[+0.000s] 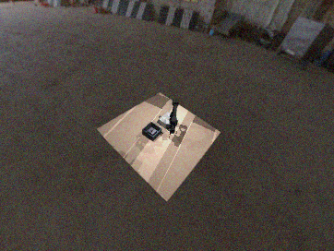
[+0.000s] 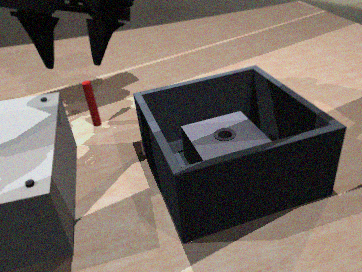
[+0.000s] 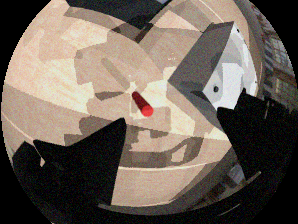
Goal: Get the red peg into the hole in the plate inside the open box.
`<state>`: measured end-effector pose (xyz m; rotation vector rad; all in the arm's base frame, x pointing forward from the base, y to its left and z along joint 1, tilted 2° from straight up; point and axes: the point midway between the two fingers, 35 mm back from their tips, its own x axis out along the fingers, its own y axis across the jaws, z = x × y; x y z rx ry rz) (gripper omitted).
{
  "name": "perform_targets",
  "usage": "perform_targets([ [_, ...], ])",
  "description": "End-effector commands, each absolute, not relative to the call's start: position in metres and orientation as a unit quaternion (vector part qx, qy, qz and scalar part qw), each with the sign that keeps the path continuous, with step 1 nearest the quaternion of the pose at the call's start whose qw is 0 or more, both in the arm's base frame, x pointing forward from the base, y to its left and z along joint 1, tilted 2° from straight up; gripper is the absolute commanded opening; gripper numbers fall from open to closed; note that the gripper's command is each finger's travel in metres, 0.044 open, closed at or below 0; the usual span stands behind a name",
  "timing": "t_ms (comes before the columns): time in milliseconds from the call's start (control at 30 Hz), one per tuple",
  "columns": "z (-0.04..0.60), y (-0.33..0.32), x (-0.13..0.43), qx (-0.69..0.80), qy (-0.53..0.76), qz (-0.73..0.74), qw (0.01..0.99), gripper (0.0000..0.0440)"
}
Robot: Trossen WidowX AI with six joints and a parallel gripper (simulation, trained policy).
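Top view: the black jointed arm (image 1: 173, 113) stands on the pale wooden table top (image 1: 171, 182) (image 2: 300, 45) (image 3: 45, 70), near the square dark open box (image 1: 155, 127) (image 2: 260, 185) (image 3: 120, 9); the peg cannot be made out.

Exterior view: the black two-fingered pincer (image 2: 74, 66) (image 3: 174, 117), open and gripping nothing, is above the slim red cylindrical peg (image 2: 91, 103) (image 3: 142, 104). The peg stands slightly tilted between the box and the white-topped grey block (image 2: 62, 145) (image 3: 200, 62), apart from both. Only this view shows the hole in the grey plate (image 2: 207, 135) clearly.

Wrist view: the peg lies between the spread fingers' lines, touching neither.
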<state>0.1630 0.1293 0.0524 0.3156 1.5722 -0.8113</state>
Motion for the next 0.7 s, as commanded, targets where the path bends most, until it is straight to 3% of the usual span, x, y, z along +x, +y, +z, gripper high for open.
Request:
perform_targets([
  [0, 0.034, 0.132, 0.164, 0.14, 0.685, -0.347, 0.625, 0.044],
  [467, -0.022, 0.132, 0.17, 0.157, 0.669, -0.333, 0.645, 0.0429],
  [533, -0.028, 0.131, 0.17, 0.156, 0.669, -0.333, 0.645, 0.04],
  [667, -0.04, 0.129, 0.166, 0.153, 0.672, -0.337, 0.642, 0.0298],
])
